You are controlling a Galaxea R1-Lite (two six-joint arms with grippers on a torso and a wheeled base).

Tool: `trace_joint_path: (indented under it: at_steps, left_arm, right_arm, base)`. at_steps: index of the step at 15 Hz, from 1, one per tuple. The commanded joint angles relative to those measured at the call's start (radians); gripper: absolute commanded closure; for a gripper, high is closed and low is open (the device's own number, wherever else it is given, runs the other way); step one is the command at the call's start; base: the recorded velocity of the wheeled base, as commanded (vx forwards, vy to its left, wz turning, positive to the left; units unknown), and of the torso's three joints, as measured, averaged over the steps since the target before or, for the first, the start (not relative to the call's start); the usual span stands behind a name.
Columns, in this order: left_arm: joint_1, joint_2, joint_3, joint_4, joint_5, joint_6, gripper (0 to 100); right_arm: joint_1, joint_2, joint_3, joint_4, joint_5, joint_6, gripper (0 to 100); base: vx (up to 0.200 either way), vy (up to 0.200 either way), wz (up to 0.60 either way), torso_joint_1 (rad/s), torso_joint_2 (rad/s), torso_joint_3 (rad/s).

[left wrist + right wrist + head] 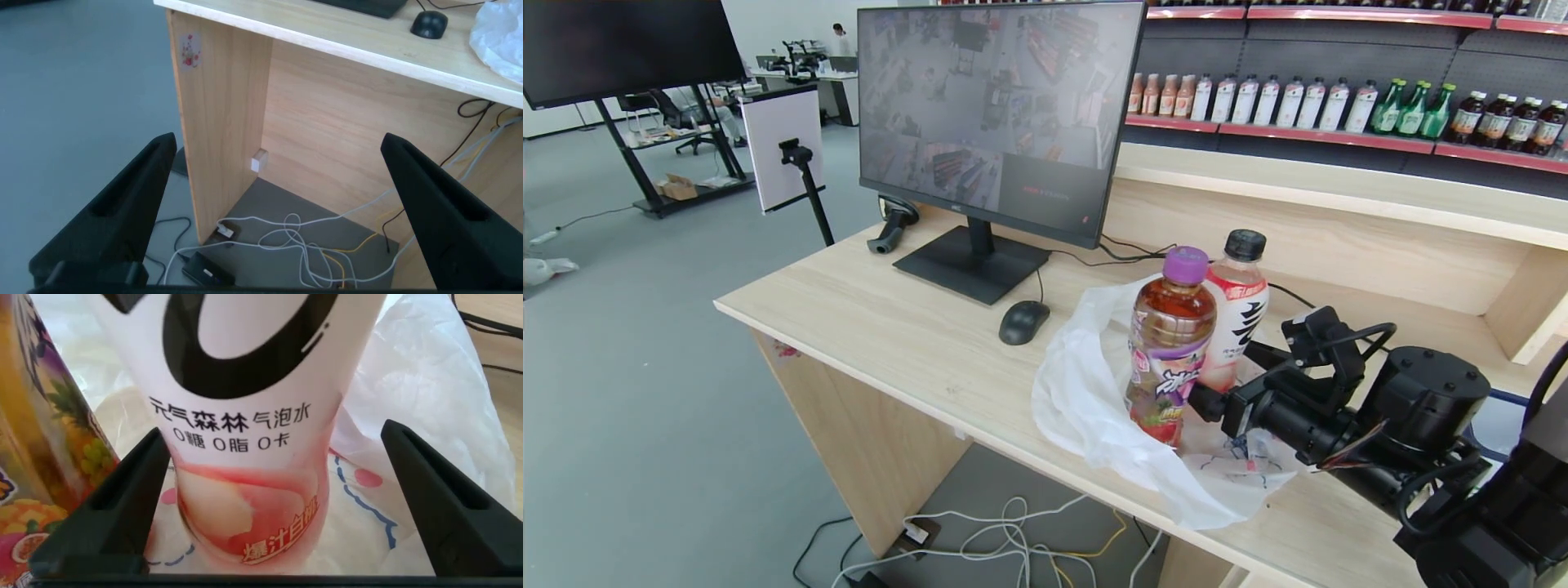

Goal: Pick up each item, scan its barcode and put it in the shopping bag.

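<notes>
The white bottle [1237,314] stands upright at the bag [1078,392] on the desk [890,318], just beside the purple-capped bottle [1170,343]. The right pincer [1225,380], released, straddles its lower body, so a level squeeze should suit its vertical axis. The left pincer [278,188], also released, hangs well away from the bag, beyond the desk's edge.

Bottles [1172,343] in shopping bag [1078,400] beside mouse [1023,321]

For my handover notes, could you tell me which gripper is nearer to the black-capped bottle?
Right. The right gripper has its open fingers either side of the black-capped bottle; the left gripper is out beyond the desk's edge, well away.
</notes>
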Motion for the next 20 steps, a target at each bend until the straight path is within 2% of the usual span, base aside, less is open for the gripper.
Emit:
trace_joint_path:
  at_steps: [1,10,13,15,18,20]
  left_arm:
    - [0.000,0.000,0.000,0.000,0.000,-0.001,0]
    - [0.000,0.000,0.000,0.000,0.001,-0.001,0]
    - [0.000,0.000,0.000,0.001,0.001,-0.001,0]
    - [0.000,0.000,0.000,0.000,0.001,-0.001,0]
    - [0.000,0.000,0.000,0.000,0.001,-0.001,0]
    - [0.000,0.000,0.000,0.000,0.000,-0.001,0]
  right_arm:
    - [0.001,-0.028,0.012,-0.001,0.000,-0.001,0]
    - [-0.005,-0.183,0.130,-0.001,0.000,0.030,0]
    - [-0.045,-0.261,0.187,-0.001,0.000,0.032,0]
    - [-0.057,-0.330,0.233,-0.001,0.000,0.032,0]
    - [-0.059,-0.513,0.400,-0.001,0.000,0.032,0]
    - [-0.061,-0.599,0.400,-0.001,-0.010,0.062,0]
  base:
    - [0.000,0.000,0.00,0.000,0.00,0.000]
    - [0.000,0.000,0.00,0.000,0.00,0.000]
    - [0.000,0.000,0.00,0.000,0.00,0.000]
    - [0.000,0.000,0.00,0.000,0.00,0.000]
    - [0.000,0.000,0.00,0.000,0.00,0.000]
    - [0.000,0.000,0.00,0.000,0.00,0.000]
